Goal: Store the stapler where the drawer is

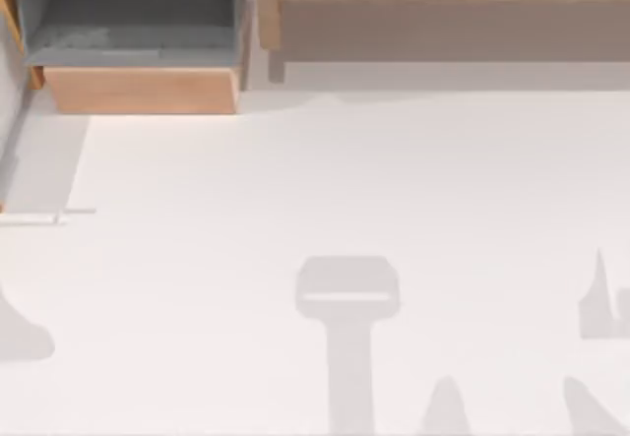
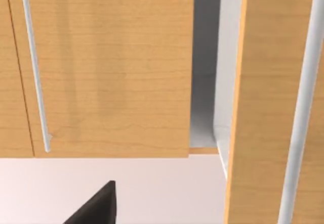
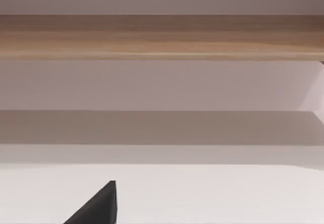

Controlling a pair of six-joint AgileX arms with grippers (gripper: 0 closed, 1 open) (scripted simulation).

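Observation:
The drawer (image 1: 143, 90) stands pulled out at the table's back left, with grey inner walls and floor behind a light orange-tan front panel. The stapler is out of view. A dark edge of my left gripper (image 2: 96, 209) hangs over the white table, close in front of light wooden panels (image 2: 111, 67) with a thin pale bar. A dark edge of my right gripper (image 3: 96, 209) hovers above the table, facing the long shelf.
A long wooden shelf (image 1: 443, 23) with a brownish-grey inside runs along the back right, and its wooden rim (image 3: 162, 37) faces the right wrist. Grey shadows (image 1: 347, 298) lie on the white table (image 1: 295, 180) near the front edge.

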